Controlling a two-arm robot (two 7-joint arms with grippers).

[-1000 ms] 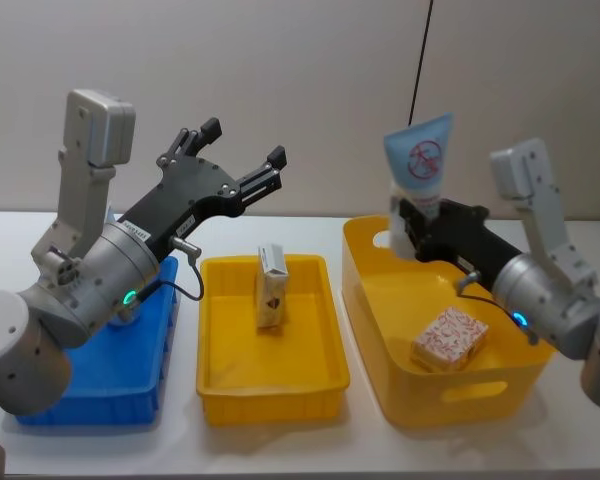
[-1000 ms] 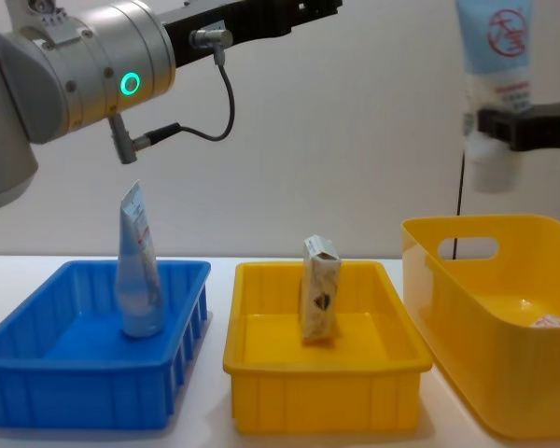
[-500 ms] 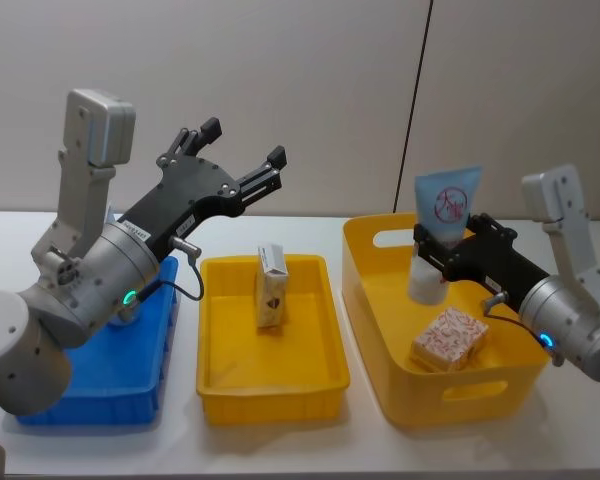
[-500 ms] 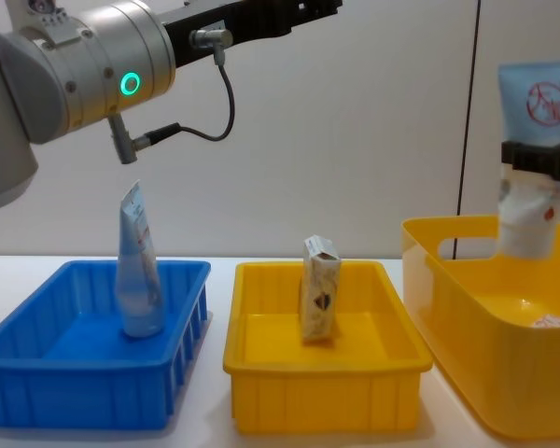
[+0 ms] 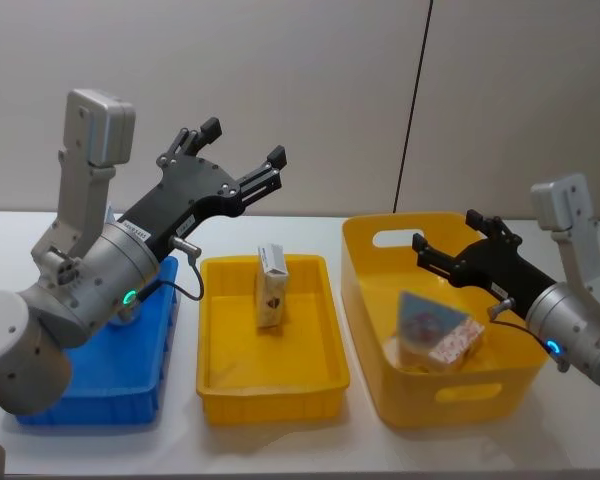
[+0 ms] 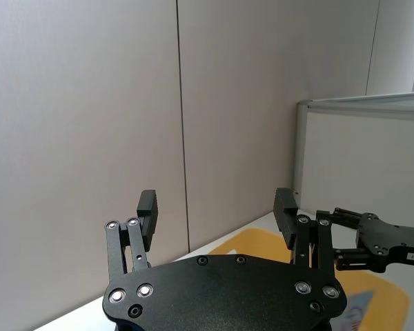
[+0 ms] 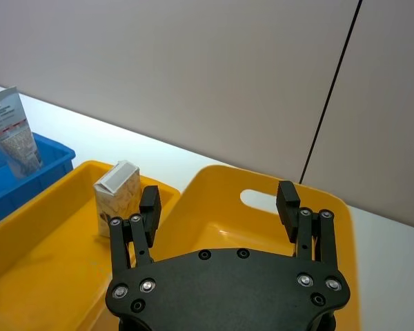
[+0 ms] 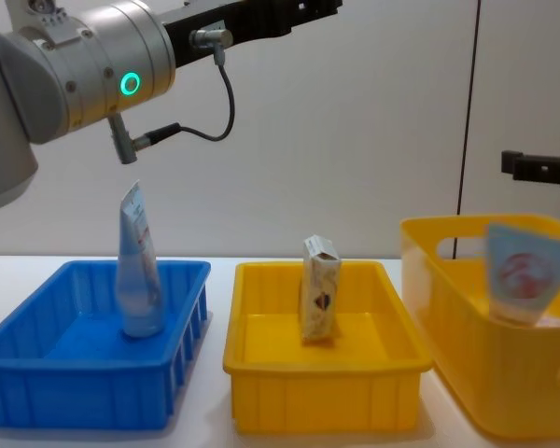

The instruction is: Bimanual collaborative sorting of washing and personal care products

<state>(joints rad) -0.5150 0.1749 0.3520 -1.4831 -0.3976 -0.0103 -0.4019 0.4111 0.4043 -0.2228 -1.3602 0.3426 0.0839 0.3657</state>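
Yellow plastic is nearest me: the tub [image 5: 460,395] at about four o'clock, with a blurry pale-blue tube [image 5: 423,328] tipping inside it beside a carton [image 5: 458,340]. My right claw [image 5: 457,245] hangs just above them, fingers spread wide and holding nothing. I think the drop is done, so I would lift that arm straight up and not bump the tub wall. At six o'clock a second carton [image 5: 271,287] stands in the tray [image 5: 270,385]. At nine o'clock another tube [image 8: 138,266] stands in the blue bin [image 8: 75,392]. Farther back, my left claw [image 5: 242,161] waits high, spread wide, holding nothing.
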